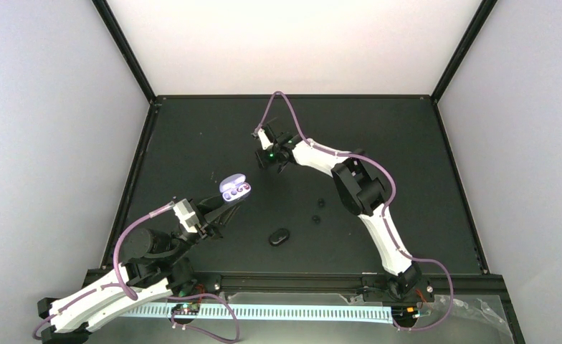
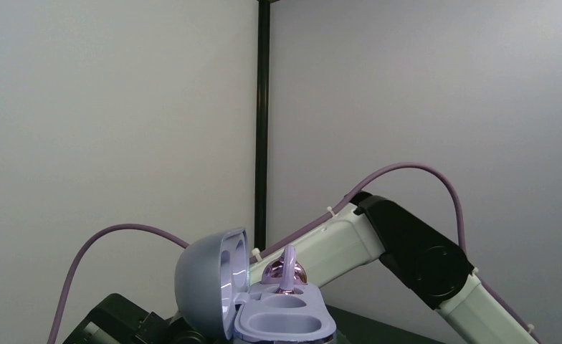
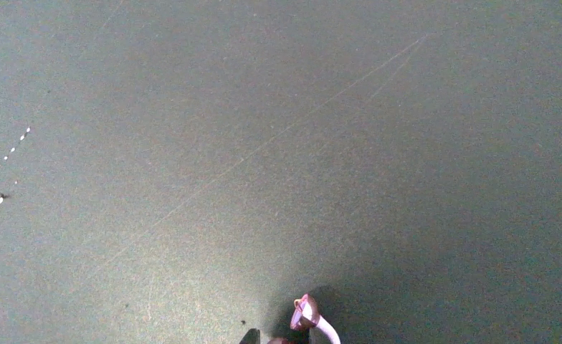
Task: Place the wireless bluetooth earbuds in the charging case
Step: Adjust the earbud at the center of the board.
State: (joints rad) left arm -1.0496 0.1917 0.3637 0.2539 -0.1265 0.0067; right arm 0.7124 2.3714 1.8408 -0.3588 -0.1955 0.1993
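My left gripper [image 1: 228,201] is shut on the open lavender charging case [image 1: 234,189] and holds it up off the table. In the left wrist view the case [image 2: 285,319] has its lid swung left. One glossy pinkish-purple earbud [image 2: 285,272] sits in its far slot and the two nearer recesses are empty. My right gripper [image 1: 267,154] is low over the far middle of the table. In the right wrist view a second pinkish-purple earbud [image 3: 305,315] sits at its tips, beside one dark fingertip [image 3: 250,335], casting a shadow on the mat.
Two small black earbuds [image 1: 320,203] [image 1: 315,218] lie on the black mat right of centre. A closed black oval case [image 1: 279,236] lies nearer the front. The right arm [image 2: 407,251] crosses behind the held case. Black frame posts stand at the back corners.
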